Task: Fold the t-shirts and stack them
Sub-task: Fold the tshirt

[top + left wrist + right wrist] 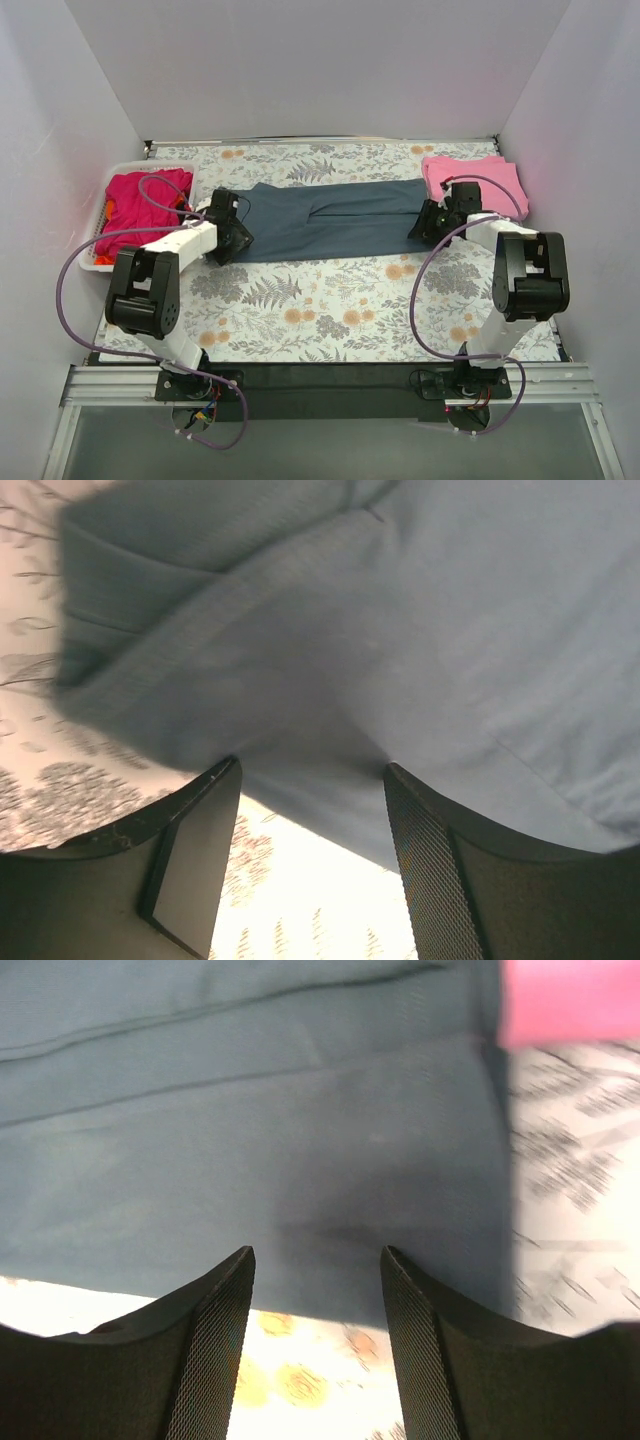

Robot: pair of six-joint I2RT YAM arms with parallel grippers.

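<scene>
The left gripper (310, 830) has its jaws part open. The ribbed, folded edge of the blue-grey shirt (400, 630) lies just ahead of its dark textured fingers (430, 870), and nothing is pinched. The right gripper (315, 1310) is open slightly less at the shirt's other end, over smooth soft cloth. The shirt lies as a long folded strip across the flowered tablecloth (330, 310). A folded pink shirt (475, 175) sits at the far right, and a magenta shirt (140, 200) fills the white slotted basket (92, 265).
</scene>
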